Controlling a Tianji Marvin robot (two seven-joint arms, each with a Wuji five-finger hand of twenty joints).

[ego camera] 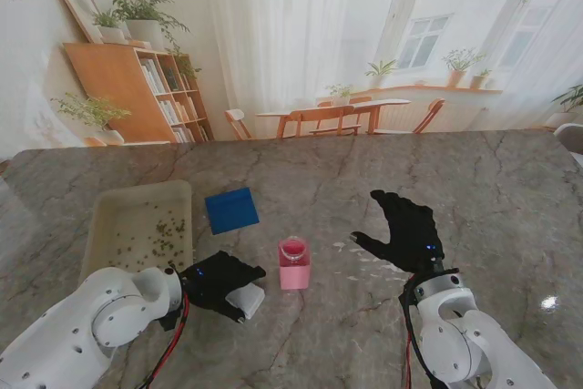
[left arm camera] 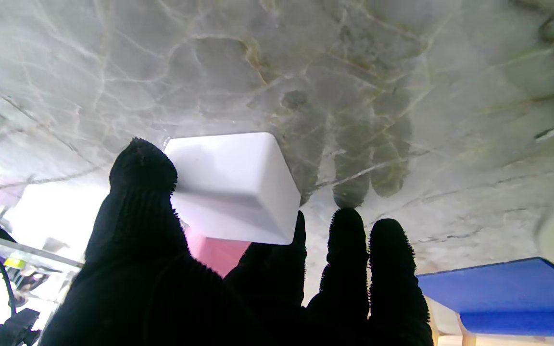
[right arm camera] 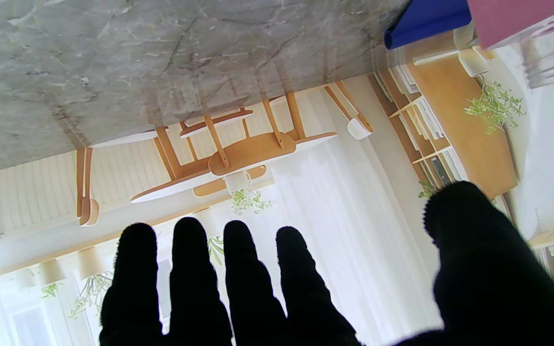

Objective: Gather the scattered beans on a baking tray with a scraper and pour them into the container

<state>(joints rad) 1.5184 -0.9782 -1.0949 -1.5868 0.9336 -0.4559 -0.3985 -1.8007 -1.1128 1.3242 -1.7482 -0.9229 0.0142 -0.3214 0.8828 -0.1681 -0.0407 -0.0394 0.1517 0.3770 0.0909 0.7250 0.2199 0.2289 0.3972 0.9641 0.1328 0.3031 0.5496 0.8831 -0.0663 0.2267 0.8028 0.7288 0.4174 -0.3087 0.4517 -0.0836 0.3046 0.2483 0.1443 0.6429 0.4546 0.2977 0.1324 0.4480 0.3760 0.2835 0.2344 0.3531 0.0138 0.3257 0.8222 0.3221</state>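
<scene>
Stand view: we see the cream baking tray (ego camera: 109,209) at the left of the marble table (ego camera: 510,198), with small green beans (ego camera: 164,236) scattered across its floor, mostly toward its right side. Just right of the tray, slightly farther from us, lies a blue flat piece (ego camera: 231,209); we cannot tell from these views whether it is a pad or a folded cloth. Near the table's middle stands the pink container (ego camera: 294,264), upright, with a clear rim. Our left hand (ego camera: 219,281), black-gloved, sits between the tray and the container, nearer to us than both, and its fingers are opening around a white scraper (ego camera: 246,300). In the left wrist view the scraper (left arm camera: 233,185) shows as a white rounded block between the opening thumb (left arm camera: 137,192) and the other fingers, resting on the marble; the pink container (left arm camera: 214,252) shows just behind it and the blue piece (left arm camera: 493,295) off to the side. Our right hand (ego camera: 405,230) hovers to the right of the container, well apart from it, fingers spread and holding nothing. The right wrist view confirms four fingers (right arm camera: 241,278) side by side with the thumb held away, nothing between them.
</scene>
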